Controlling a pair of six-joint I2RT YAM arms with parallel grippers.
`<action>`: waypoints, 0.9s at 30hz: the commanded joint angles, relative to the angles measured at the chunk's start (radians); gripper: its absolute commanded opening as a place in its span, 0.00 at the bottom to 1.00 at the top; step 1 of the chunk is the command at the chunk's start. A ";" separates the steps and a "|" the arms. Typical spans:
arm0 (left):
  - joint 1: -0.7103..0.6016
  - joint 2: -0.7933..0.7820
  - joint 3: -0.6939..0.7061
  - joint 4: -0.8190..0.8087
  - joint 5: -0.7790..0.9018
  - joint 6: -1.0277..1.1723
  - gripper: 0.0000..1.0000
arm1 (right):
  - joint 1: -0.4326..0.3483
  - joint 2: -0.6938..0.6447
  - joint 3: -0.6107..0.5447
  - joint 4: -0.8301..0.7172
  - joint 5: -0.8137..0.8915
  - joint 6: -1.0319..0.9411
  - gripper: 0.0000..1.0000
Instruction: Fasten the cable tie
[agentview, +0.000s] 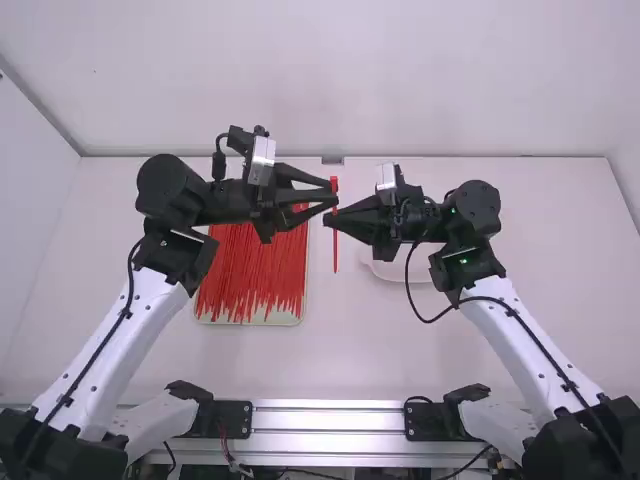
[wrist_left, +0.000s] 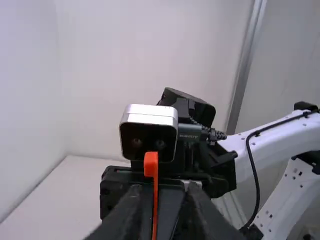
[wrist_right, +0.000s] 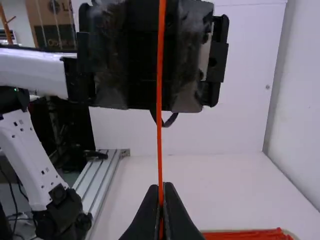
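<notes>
Tabletop (agentview: 560, 230), left to right.

1. Tray (agentview: 250, 320) holding a bundle of red ties (agentview: 250, 270), lying flat under the left arm.
2. Left gripper (agentview: 333, 198), raised at mid-table: fingers (wrist_left: 131, 205) stand slightly apart, one on each side of the tie's head end (contact cannot be confirmed).
3. Tie (agentview: 335, 250), a single red strap in the air between both grippers, its tail hanging free towards the table.
4. Right gripper (agentview: 328, 222), facing the left one: fingers pressed together, pinching the strap just beside the left fingertips.
</notes>
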 joint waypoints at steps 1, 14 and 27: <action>-0.010 -0.007 0.021 0.009 0.014 -0.003 0.15 | 0.001 0.002 0.031 0.009 -0.006 0.024 0.00; -0.012 -0.007 0.021 0.015 0.008 0.005 0.07 | 0.000 0.002 0.031 0.011 -0.006 0.028 0.00; -0.019 -0.007 0.021 0.018 0.007 0.005 0.33 | 0.008 0.002 0.031 0.011 -0.006 0.020 0.00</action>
